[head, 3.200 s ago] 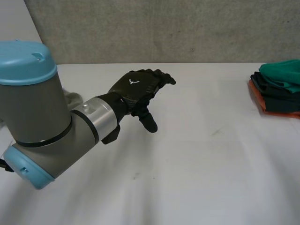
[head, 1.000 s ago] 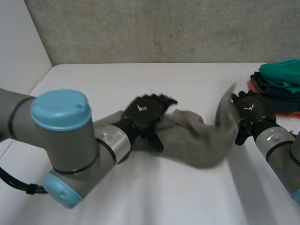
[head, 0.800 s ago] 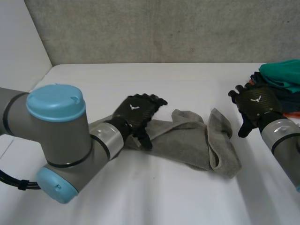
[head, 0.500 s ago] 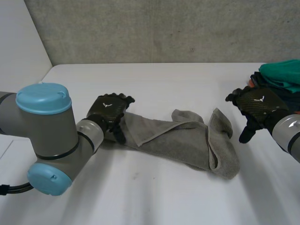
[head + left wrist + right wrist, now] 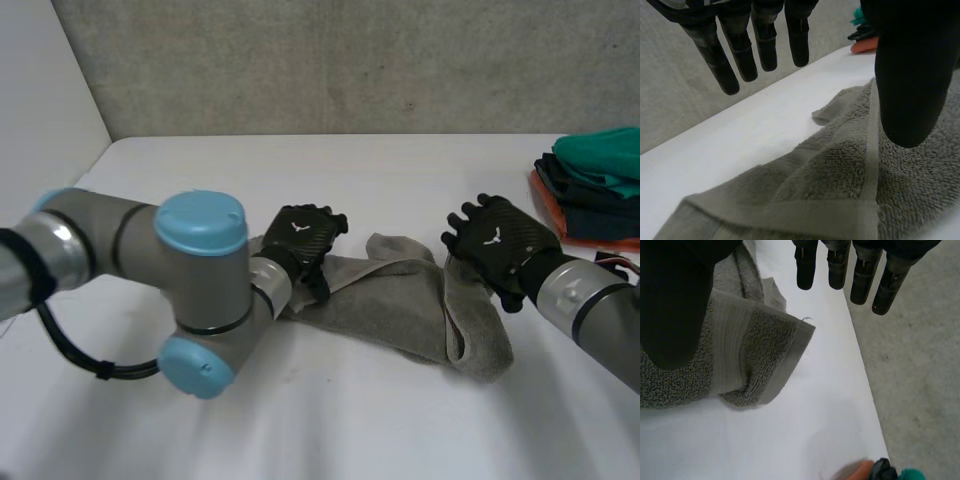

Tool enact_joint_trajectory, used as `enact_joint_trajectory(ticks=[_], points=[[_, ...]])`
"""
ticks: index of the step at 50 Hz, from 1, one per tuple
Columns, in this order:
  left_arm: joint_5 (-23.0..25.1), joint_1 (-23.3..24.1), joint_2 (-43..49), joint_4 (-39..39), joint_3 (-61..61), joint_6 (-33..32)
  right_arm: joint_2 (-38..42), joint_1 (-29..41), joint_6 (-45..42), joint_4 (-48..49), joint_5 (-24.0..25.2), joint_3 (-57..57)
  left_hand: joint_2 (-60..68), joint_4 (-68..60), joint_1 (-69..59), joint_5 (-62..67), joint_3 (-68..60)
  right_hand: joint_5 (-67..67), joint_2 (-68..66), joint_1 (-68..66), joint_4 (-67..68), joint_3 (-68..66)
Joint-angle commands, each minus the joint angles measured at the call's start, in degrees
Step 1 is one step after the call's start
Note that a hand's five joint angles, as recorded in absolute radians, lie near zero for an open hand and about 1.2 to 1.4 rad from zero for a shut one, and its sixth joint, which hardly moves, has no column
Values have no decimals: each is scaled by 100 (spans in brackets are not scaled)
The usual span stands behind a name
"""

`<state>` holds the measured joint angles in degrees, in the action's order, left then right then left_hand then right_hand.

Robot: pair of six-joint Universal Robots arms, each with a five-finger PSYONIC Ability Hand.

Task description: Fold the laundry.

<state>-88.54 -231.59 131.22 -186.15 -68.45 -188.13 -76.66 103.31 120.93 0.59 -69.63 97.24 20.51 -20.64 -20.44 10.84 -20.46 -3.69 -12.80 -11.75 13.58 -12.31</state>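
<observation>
My left hand (image 5: 300, 238) is open. Its fingers (image 5: 742, 50) are straight and a little apart, the thumb (image 5: 910, 75) stands well away from them, and it holds nothing. This hand is over the left end of the grey towel (image 5: 395, 300). In the left wrist view the thumb hangs above the pile of the towel, near a hemmed edge, and the fingers point over the bare white table (image 5: 330, 420) beyond that edge. I cannot tell if the thumb touches the cloth.

My right hand (image 5: 497, 243) is open too, with straight fingers and the thumb held wide, and it grips nothing. It is over the right end of the towel. In the right wrist view a doubled corner with its hem lies under the palm, between the thumb and the fingers, and the fingers point out over bare table.

The towel lies on the table between my two hands, not flat. It runs as a long crumpled band from the left hand to the right one, with a raised fold near its middle, and its right end is turned back on itself.

Beyond my right hand, at the right side of the table, is a stack of folded clothes (image 5: 597, 185): green on top, dark pieces under it, orange at the bottom. It is apart from the towel. My left arm (image 5: 200, 290) reaches in across the near left part of the table. Behind the table is a grey wall (image 5: 330, 60).
</observation>
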Motion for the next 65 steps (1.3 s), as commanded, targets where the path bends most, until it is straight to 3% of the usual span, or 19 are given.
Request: enact_joint_trajectory(ticks=[1, 5, 8, 11, 12, 15, 17, 22, 29, 33, 40, 49, 56, 65], points=[[-5, 35, 781, 114, 868, -39, 615, 259, -210, 493, -15, -213, 938, -925, -945, 905, -943, 369, 280, 175, -358, 231], [-5, 35, 1001, 254, 1097, -39, 941, 286, -333, 679, -68, -337, 1140, -1127, -1147, 1108, -1145, 369, 280, 175, -358, 231], [-5, 52, 1151, 333, 1272, -48, 1065, 295, -438, 688, -68, -407, 1224, -1211, -1231, 1192, -1230, -544, -633, -738, 555, -682], [-32, 52, 1291, 342, 1440, -57, 1153, 295, -553, 679, -68, -477, 1358, -1345, -1365, 1326, -1363, -2978, -3067, -3172, 2989, -3116], [-32, 52, 1318, 342, 1483, -66, 1205, 295, -588, 662, -59, -521, 1426, -1413, -1433, 1393, -1431, -4968, -5057, -5162, 4979, -5106], [-32, 43, 1432, 351, 1668, -171, 1241, 286, -597, 636, -41, -548, 1661, -1648, -1668, 1628, -1666, -6627, -6715, -6821, 6637, -6765], [-23, 35, 1494, 351, 1730, -241, 1241, 286, -597, 635, -41, -557, 2047, -2033, -2053, 2014, -2052, -6631, -6720, -6825, 6642, -6769], [-110, 17, 1687, 316, 1896, -557, 1241, 277, -606, 662, -76, -644, 5938, -5925, -5945, 5905, -5943, -6631, -6720, -6825, 6642, -6769], [-743, -106, 1731, -140, 2362, -1243, 1460, 277, -474, 829, -234, -1259, 5949, -5936, -5956, 5916, -5954, -6631, -6720, -6825, 6642, -6769], [-832, -526, 1687, -728, 2652, -1621, 1706, 286, -351, 1030, -629, -1804, 5949, -5936, -5956, 5916, -5954, -6631, -6720, -6825, 6642, -6769], [-823, -923, 1512, -1406, 3355, -1639, 2163, 295, 183, 1855, -1148, -3129, 5949, -5936, -5956, 5916, -5954, -6631, -6720, -6825, 6642, -6769], [-884, -1327, 714, -2750, 4165, -1534, 2164, 295, 1195, 3324, -2098, -4828, 5949, -5936, -5956, 5916, -5954, -6631, -6720, -6825, 6642, -6769], [-911, -1547, -35, -2883, 3717, -1068, 1734, 295, 1574, 3378, -2168, -4732, 5949, -5936, -5956, 5916, -5954, -6631, -6720, -6825, 6642, -6769], [-709, -1644, -896, -2787, 1319, -725, 1504, 312, 1723, 2825, -1896, -3344, 5949, -5936, -5956, 5916, -5954, -6354, -6442, -6548, 6365, -6492]])
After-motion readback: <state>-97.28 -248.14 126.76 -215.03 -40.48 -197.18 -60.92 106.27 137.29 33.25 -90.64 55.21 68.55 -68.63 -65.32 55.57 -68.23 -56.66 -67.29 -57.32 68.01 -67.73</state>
